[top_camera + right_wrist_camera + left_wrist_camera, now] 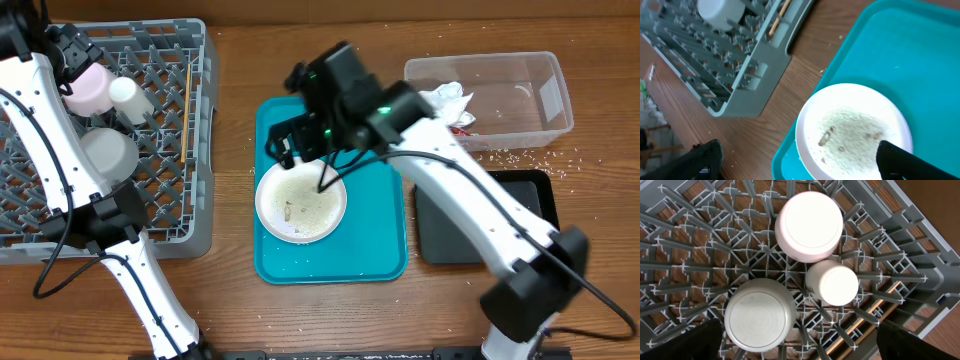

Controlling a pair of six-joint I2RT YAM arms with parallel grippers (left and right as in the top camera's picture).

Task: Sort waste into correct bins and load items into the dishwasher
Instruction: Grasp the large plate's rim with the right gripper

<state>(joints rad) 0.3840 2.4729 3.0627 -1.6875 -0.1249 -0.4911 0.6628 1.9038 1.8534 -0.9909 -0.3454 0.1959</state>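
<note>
Over on the left, the rack [190, 215] is already well loaded: the pink bowl [809, 226], the cup [832, 282] and the grey bowl [760, 316] all sit upside down on its grid, and the chopsticks [186, 105] lie along its right edge. The left gripper [800, 325] hangs above them with its fingers spread wide and nothing in them.

In the middle, the plate [300, 205] is the one dish not yet racked. It rests flat on the teal tray [385, 250], near the front left corner. It is round and white, with a thin brownish smear and a few crumbs [829, 136] across its centre, so I'd say it wants scraping before it goes in. The right gripper [799, 146] hovers just over it, fingers wide apart, holding nothing.

To the right, the clear tub [555, 100] already holds the napkin [445, 100] and the red wrapper [462, 125]. Loose rice [520, 158] is scattered on the table just in front of it, uncollected. The black tray [525, 195] looks empty where the arm doesn't cover it.
</note>
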